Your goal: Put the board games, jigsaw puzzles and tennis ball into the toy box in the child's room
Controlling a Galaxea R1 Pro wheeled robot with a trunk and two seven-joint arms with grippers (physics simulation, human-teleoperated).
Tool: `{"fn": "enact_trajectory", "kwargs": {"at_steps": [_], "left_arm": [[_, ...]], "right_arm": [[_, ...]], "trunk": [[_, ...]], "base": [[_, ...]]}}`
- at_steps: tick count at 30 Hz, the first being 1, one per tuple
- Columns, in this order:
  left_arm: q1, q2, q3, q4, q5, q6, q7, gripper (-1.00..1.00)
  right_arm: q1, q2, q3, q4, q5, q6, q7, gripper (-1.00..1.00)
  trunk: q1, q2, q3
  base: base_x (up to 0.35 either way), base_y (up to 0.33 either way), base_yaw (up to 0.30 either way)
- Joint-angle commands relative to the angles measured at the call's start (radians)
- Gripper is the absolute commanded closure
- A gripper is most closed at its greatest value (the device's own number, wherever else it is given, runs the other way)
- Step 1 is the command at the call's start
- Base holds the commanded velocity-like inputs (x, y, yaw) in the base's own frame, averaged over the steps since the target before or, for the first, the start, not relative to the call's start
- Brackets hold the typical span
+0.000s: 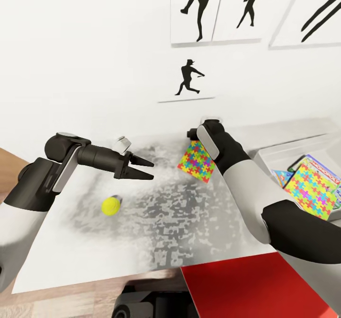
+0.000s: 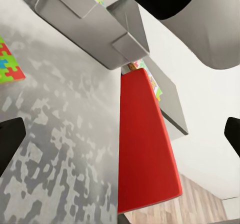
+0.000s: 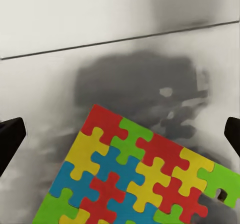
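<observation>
Right pincer (image 1: 193, 138) above puzzle (image 1: 197, 161)

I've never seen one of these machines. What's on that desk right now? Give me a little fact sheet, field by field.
table: pale mottled top
tennis ball: yellow-green, loose on the table
jigsaw puzzle on table: lying flat by the right gripper
toy box: grey bin at the right end
in the toy box: a second jigsaw puzzle and printed boxes
left gripper: open, empty, above the table
right gripper: open over the puzzle, fingertips hidden
</observation>
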Motion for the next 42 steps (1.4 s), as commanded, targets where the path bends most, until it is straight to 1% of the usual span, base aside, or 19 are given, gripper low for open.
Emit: {"fn": "enact_trajectory", "kwargs": {"at_steps": [1, 7, 19, 24, 42], "left_arm": [[-0.001, 0.001, -0.002, 0.0, 0.003, 0.01, -0.001, -1.0], [-0.001, 0.001, -0.002, 0.0, 0.003, 0.01, 0.0, -1.0], [-0.001, 0.001, -0.002, 0.0, 0.003, 0.01, -0.001, -1.0], [-0.001, 0.001, -0.001, 0.0, 0.003, 0.01, -0.001, -1.0], [-0.001, 0.001, -0.002, 0.0, 0.003, 0.01, -0.001, -1.0]], "right_arm": [[-0.003, -0.001, 0.004, -0.001, -0.009, 0.002, -0.001, -1.0], [-0.005, -0.001, 0.005, -0.001, 0.0, 0.002, 0.02, -1.0], [-0.005, -0.002, 0.005, -0.001, 0.003, 0.002, 0.025, -1.0], [-0.007, -0.007, 0.005, -0.001, 0.003, 0.002, 0.025, -1.0], [-0.007, -0.005, 0.005, -0.002, 0.003, -0.004, 0.023, -1.0]], "trunk": [[0.0, -0.002, -0.003], [0.0, -0.002, -0.013], [0.0, -0.002, -0.033], [0.0, -0.002, -0.041], [0.0, -0.002, -0.043]], "base": [[0.0, 0.0, 0.0], [0.0, 0.0, 0.0], [0.0, 0.0, 0.0], [0.0, 0.0, 0.0], [0.0, 0.0, 0.0]]}}
